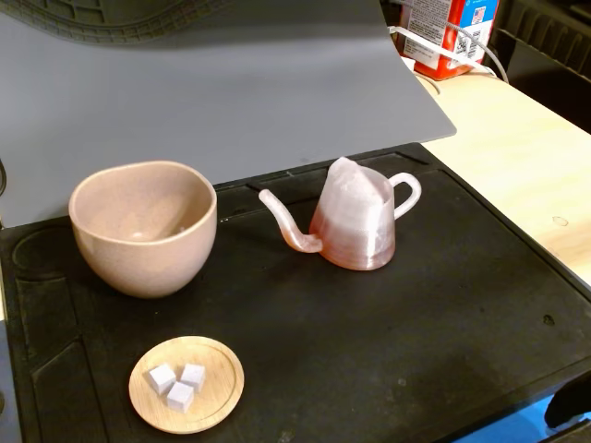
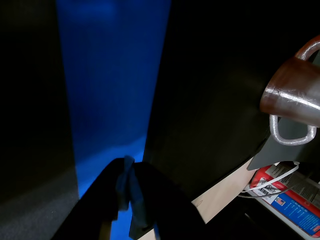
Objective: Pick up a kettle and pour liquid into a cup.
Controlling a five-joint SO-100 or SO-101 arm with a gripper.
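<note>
On a black mat, the cup [image 1: 143, 226] sits near the left edge. The kettle [image 1: 355, 221] stands mid-mat, spout toward the cup, handle rightward. The gripper [image 2: 131, 200] waits off the near right corner, its jaws seemingly closed on nothing.
</note>
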